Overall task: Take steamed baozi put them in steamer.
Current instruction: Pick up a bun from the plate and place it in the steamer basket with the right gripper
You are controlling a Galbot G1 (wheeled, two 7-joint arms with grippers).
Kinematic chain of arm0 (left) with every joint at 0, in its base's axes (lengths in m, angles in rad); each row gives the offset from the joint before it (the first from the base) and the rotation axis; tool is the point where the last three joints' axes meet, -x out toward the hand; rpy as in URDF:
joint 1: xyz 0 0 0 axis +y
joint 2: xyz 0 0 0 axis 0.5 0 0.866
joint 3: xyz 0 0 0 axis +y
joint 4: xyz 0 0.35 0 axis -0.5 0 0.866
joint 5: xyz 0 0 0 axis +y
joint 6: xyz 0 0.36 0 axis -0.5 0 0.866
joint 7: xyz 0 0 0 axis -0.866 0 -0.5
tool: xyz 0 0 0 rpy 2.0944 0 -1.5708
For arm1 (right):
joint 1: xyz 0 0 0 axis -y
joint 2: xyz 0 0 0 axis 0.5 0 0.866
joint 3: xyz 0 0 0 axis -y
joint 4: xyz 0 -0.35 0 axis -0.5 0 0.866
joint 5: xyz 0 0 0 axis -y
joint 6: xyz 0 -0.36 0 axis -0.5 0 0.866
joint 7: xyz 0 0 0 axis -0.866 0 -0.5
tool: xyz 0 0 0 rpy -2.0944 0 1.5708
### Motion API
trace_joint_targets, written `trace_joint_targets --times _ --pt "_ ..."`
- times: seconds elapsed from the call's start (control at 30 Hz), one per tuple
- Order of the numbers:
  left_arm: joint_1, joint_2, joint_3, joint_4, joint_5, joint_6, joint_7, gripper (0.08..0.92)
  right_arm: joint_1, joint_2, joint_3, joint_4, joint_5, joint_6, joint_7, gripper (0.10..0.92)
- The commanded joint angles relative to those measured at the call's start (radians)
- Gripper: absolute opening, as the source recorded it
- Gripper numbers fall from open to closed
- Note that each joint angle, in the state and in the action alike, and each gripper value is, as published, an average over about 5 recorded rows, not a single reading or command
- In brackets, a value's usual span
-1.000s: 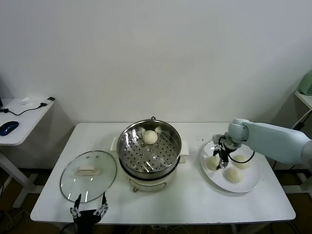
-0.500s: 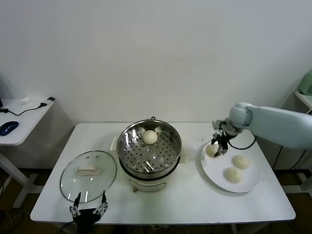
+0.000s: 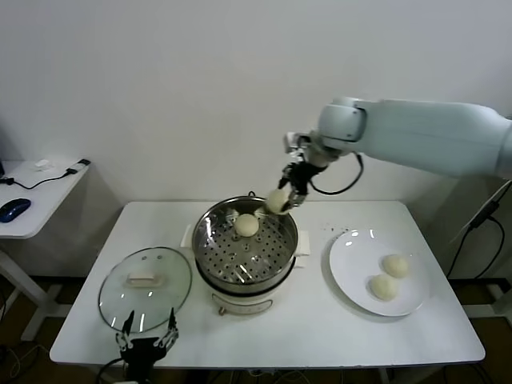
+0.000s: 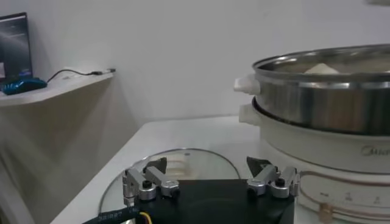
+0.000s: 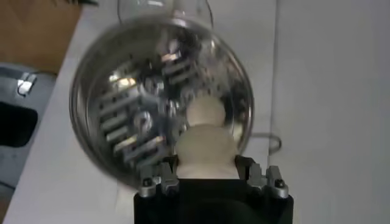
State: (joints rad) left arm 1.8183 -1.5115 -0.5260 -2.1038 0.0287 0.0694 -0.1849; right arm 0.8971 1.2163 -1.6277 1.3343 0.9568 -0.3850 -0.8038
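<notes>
My right gripper is shut on a cream-white baozi and holds it in the air above the far right rim of the steamer. In the right wrist view the held baozi sits between the fingers, over the steamer. One baozi lies on the perforated tray at the back; it also shows in the right wrist view. Two baozi lie on the white plate at the right. My left gripper is open and empty, parked at the table's front edge.
The glass lid with a white handle lies flat on the table left of the steamer, just beyond my left gripper. A side table with a mouse stands at the far left.
My right gripper has lifted a baozi off the plate and carried it left and up to above the steamer's far right rim. The left arm has barely moved.
</notes>
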Motion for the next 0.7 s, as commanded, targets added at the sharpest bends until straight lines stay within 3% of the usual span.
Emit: trace_joint_targets --times 0.03,0.3,0.7 --pt "-0.001 0.0 0.0 -0.002 0.0 0.002 0.001 0.823 -0.098 0.245 0.021 -0.054 0.083 -0.067 0.091 0.636" --pt "-0.005 -0.006 0.001 0.001 -0.001 0.003 0.001 0.823 -0.23 0.312 0.022 -0.188 0.01 -0.066 0.112 0.636" --pt "-0.01 -0.01 0.004 0.009 0.0 0.004 0.002 0.823 -0.273 0.304 0.014 -0.207 -0.036 -0.075 0.123 0.636"
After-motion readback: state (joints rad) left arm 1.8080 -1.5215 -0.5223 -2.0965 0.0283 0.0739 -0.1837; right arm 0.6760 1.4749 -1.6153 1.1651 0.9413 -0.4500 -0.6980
